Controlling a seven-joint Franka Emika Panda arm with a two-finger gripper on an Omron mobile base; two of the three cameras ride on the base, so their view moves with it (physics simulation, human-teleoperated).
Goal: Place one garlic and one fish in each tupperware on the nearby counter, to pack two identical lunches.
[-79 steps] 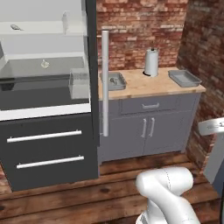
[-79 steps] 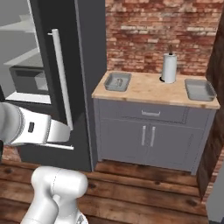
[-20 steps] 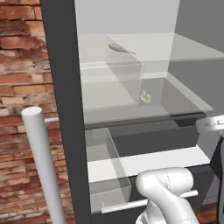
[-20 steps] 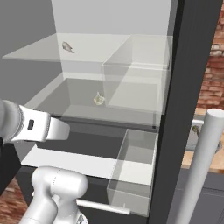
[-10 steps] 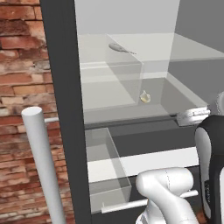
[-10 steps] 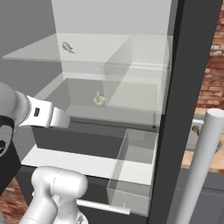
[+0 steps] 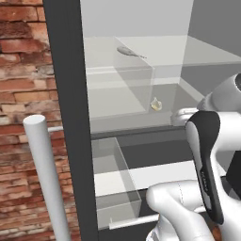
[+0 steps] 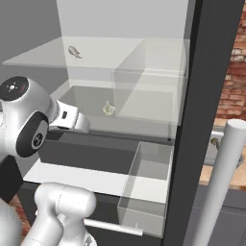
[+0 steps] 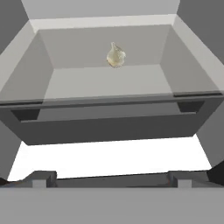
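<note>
Garlic straight ahead of the open gripper, inside the fridge.
1 garlic (image 9: 115,56) sits on the glass shelf (image 9: 105,81), well apart from the gripper (image 9: 111,178), jaws wide and empty; 1 fish (image 7: 129,52) lies on the shelf above.

arm extended forward, fingers (image 9: 43,179) spread wide

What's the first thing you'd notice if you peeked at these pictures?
A small cream-white garlic bulb sits alone on a clear fridge shelf, straight ahead of the open claw. Above it, a slim silver-grey fish lies on another glass shelf. The big white robot arm reaches into the open fridge.
</note>
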